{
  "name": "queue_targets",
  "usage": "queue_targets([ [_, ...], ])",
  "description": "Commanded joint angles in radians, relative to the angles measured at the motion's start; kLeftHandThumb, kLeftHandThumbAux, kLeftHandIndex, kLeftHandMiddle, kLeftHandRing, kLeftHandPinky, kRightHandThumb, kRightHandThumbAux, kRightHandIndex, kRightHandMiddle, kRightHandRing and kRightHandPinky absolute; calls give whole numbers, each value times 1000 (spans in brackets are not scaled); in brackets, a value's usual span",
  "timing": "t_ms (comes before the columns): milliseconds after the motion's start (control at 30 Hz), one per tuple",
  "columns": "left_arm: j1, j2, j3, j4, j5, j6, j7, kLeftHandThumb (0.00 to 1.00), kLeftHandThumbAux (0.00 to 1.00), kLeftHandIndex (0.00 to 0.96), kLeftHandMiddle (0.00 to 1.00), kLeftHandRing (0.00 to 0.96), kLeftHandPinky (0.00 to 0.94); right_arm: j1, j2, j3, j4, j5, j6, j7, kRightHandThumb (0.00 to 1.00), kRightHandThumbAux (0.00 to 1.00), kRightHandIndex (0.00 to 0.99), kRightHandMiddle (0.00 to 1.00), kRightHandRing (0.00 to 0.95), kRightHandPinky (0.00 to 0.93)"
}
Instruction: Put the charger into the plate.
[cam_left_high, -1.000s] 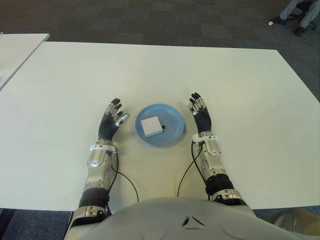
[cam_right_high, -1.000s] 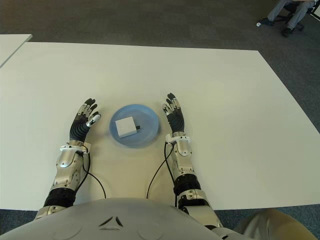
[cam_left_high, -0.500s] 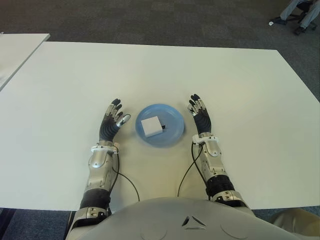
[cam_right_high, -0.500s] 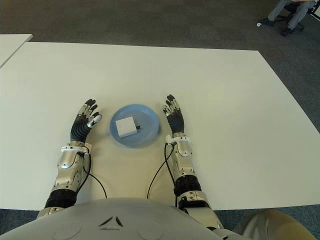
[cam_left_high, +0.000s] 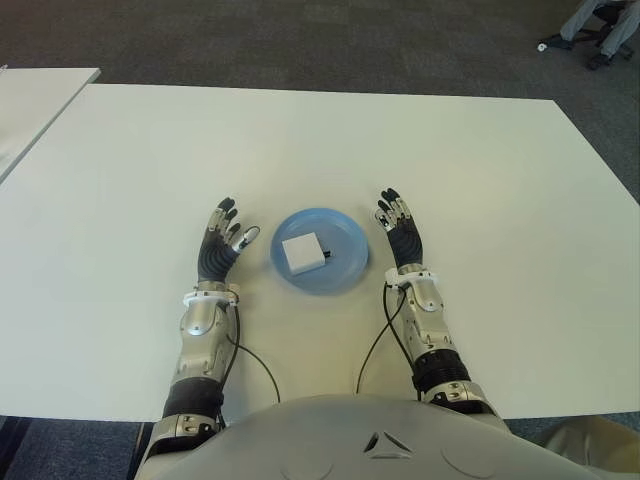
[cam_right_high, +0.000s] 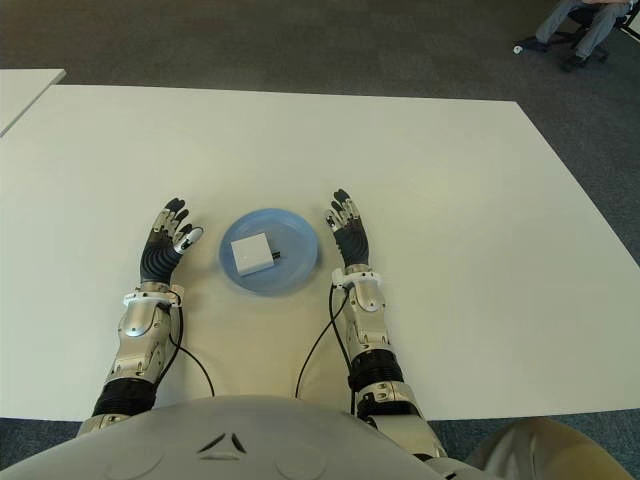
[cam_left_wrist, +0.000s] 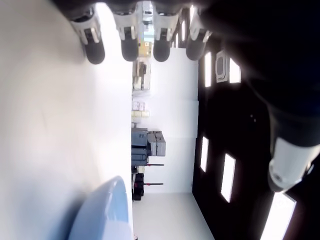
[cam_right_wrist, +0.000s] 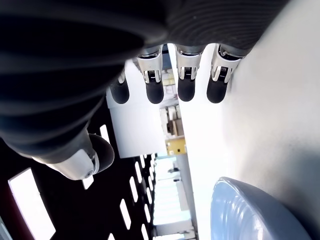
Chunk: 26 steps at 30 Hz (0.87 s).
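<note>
A white square charger (cam_left_high: 301, 253) with a short dark plug lies inside the round blue plate (cam_left_high: 345, 265) near the table's front middle. My left hand (cam_left_high: 220, 245) is just left of the plate, fingers spread and holding nothing. My right hand (cam_left_high: 399, 228) is just right of the plate, fingers stretched out flat and also holding nothing. The plate's rim shows in the left wrist view (cam_left_wrist: 102, 212) and in the right wrist view (cam_right_wrist: 250, 215).
The white table (cam_left_high: 320, 150) stretches wide around the plate. A second white table (cam_left_high: 30, 100) stands at the far left. A person's legs and a chair base (cam_left_high: 595, 30) show at the far right on the dark carpet.
My left hand has stayed in place beside the plate. The right hand, the plate and the charger have stayed in place.
</note>
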Motion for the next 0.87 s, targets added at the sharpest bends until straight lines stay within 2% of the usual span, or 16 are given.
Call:
queue_targets([
  [33, 14, -8, -19, 19, 22, 24, 16, 0, 605, 0, 0, 0, 13, 9, 23, -2, 8, 5, 34, 2, 16, 599, 9, 70, 40, 35],
  [867, -11, -5, -28, 49, 17, 24, 22, 0, 600, 0, 8, 2, 20, -4, 23, -6, 37, 2, 8, 17, 18, 597, 5, 64, 37, 39],
])
